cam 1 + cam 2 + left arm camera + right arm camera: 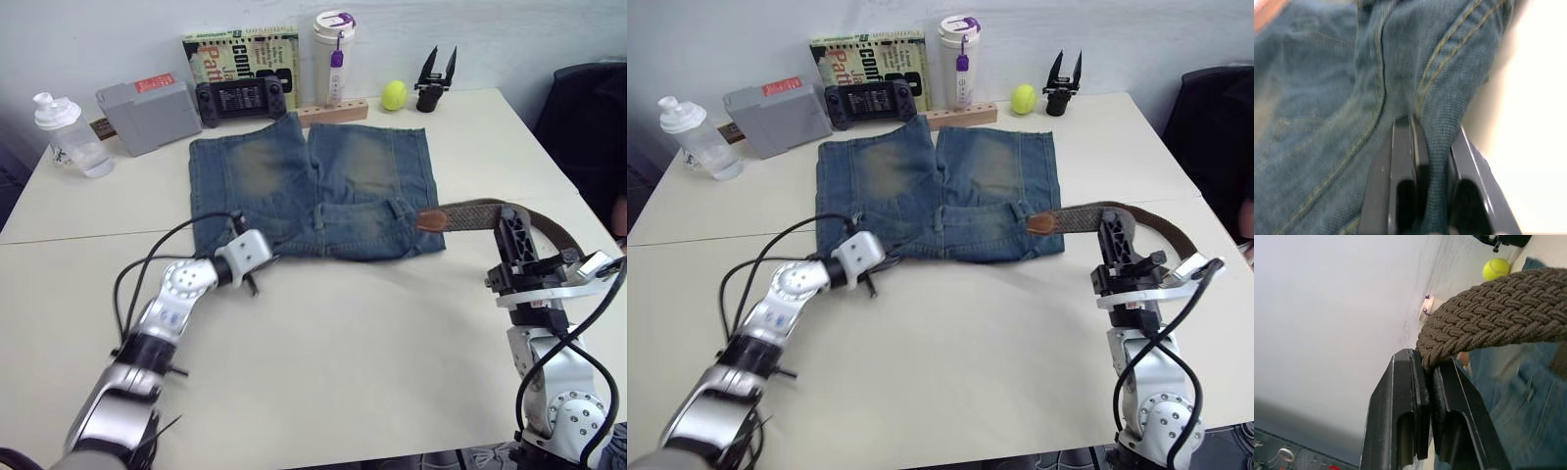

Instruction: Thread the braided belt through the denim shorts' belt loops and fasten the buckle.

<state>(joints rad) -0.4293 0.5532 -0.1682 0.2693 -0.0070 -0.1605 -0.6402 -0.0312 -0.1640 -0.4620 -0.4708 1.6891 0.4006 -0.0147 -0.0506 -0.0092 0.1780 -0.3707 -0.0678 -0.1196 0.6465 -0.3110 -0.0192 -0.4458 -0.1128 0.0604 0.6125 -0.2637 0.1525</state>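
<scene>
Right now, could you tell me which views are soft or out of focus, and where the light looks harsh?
Left wrist view: the denim shorts are soft, and the table beside them is blown out white. Right wrist view: the braided belt is fairly crisp, while the tennis ball behind is blurred. Left eye view: evenly lit, with soft shadows under the cables.

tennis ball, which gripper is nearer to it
Right. The right gripper, clamping the braided belt, sits nearer the tennis ball; the left gripper pinches the denim shorts farther away.

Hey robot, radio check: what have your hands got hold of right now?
Left end effector shut on denim shorts at waistband corner. Right end effector shut on braided belt, leather tip at the shorts' right edge. Nothing in the way.
</scene>
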